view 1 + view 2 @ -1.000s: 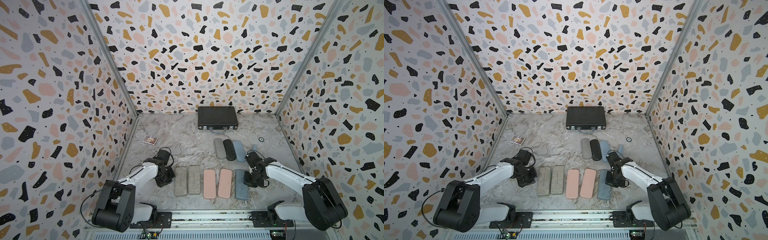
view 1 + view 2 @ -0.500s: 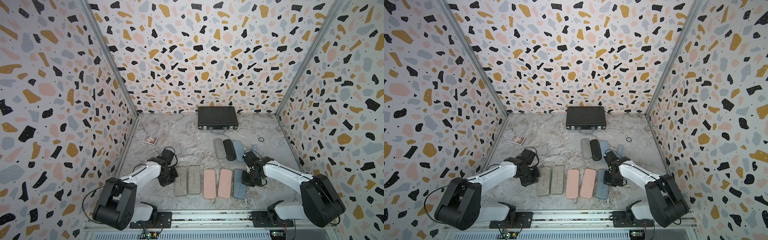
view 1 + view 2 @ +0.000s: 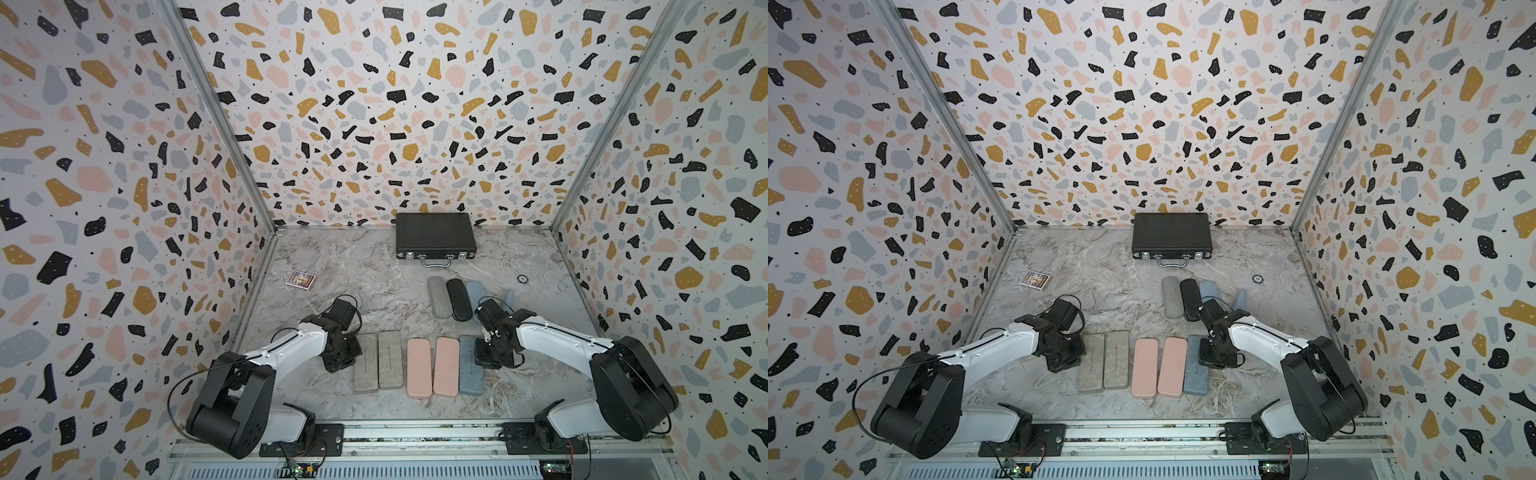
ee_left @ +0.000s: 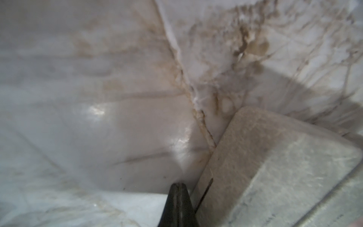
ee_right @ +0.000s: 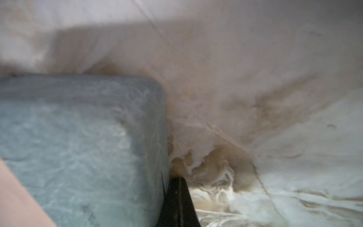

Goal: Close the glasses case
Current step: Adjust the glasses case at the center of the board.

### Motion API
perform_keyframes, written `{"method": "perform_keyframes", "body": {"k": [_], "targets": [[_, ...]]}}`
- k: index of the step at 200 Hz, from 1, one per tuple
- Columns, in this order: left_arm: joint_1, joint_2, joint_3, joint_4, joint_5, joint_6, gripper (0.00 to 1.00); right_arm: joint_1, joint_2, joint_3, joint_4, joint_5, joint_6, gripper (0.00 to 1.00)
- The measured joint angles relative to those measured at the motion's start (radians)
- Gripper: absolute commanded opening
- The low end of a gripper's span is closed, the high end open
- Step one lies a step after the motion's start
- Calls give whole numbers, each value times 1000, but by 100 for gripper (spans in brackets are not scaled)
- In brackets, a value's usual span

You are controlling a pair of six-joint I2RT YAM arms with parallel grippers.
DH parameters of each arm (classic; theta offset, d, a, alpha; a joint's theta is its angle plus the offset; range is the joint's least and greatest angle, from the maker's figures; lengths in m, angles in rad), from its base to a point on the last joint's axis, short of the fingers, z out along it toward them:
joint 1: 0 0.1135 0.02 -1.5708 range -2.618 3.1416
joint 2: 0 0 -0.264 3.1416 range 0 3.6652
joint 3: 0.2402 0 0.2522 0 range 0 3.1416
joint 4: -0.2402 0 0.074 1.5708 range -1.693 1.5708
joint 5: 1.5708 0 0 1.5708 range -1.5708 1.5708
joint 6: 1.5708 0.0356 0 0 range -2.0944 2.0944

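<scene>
Nearest, five flat glasses cases lie side by side in a row on the marble table: a grey-beige case, its grey-beige twin, two pink cases with a narrow gap between their long edges, and a blue case at the robot's right end. Whether each matching pair is one case folded open flat or two shut ones cannot be told.

The left gripper points down at the table just beside the far outer corner of the grey-beige case – in the left wrist view its fingers are pressed together with nothing between them, and contact with the case is unclear. The right gripper is likewise clenched on nothing, its tip right up against the blue case's outer long edge.

Farther back stand three rounded cases close together – grey, black and pale blue – with another bluish piece behind the right arm. Beyond them lie a small dark ring and, well apart near the left wall, a card box. A shut black briefcase rests against the back wall.
</scene>
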Motion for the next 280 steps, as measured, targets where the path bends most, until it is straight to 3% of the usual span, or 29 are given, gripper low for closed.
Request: {"method": "perform_keyframes", "body": {"k": [88,157,280], "targets": [[-47,14,14,-1,-29,-15,0,77,64,63,-2,33,-21,0],[-142,14,19,-11,-137,-65,0,121,71,71,-16,98,-7,0],[-281,16,19,-26,-174,-163,0,136,-3,12,-90,137,28,1]]}}
